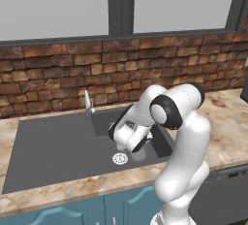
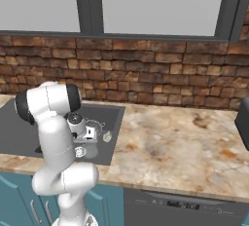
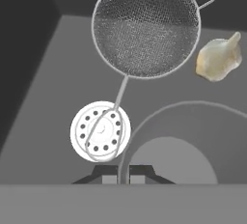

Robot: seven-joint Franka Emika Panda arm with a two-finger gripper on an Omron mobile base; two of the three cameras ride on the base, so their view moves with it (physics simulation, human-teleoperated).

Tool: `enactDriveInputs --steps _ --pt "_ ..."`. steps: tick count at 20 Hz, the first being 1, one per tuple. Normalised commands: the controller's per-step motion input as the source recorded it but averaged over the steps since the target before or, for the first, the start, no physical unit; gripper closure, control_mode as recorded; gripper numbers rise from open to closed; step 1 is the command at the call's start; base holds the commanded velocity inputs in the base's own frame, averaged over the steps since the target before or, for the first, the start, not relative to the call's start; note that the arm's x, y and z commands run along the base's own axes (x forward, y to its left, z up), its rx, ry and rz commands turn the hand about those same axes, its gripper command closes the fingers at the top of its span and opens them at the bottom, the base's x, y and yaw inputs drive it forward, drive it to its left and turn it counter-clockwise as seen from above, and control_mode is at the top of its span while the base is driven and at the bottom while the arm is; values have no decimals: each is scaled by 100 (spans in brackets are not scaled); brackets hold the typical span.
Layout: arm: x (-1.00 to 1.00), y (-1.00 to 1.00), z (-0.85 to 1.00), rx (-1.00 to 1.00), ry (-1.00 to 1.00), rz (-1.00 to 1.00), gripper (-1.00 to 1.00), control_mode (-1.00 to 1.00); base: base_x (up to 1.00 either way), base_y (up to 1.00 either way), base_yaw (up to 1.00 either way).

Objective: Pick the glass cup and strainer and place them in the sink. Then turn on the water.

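Gripper (image 3: 123, 177): open at the rim of the glass cup, low inside the sink (image 1: 58, 146). Strainer: round mesh bowl lies beyond the fingertips, handle loop crossing over the round silver drain (image 3: 100, 131). Glass cup (image 3: 193, 136): clear rim is between the gripper's fingers, on the basin floor. Pale lumpy item (image 3: 218, 59): near the strainer's rim. Faucet (image 1: 87, 104): at the sink's back edge, on the marbled table (image 2: 185, 137).

The strainer (image 3: 145, 27), a round silvery mesh bowl, lies in the dark grey sink (image 3: 43, 102); the clear glass cup (image 3: 185, 141) stands on the sink's floor.
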Motion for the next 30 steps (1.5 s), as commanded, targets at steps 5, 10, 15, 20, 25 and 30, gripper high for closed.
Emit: enactDriveInputs --steps 5,10,15,20,25,30 --pt "0 0 -32 6 -10 0 100 -100 0 0 0" --pt "0 0 -38 6 -10 0 100 -100 0 0 0" --pt "0 0 -50 1 -3 0 -100 -100 0 0 0" --pt "0 0 -14 0 -6 0 -100 -100 0 0 0" --pt "-14 0 16 0 -15 0 -100 -100 0 0 0" --pt "-24 -1 36 0 -12 0 -100 -100 0 0 0"
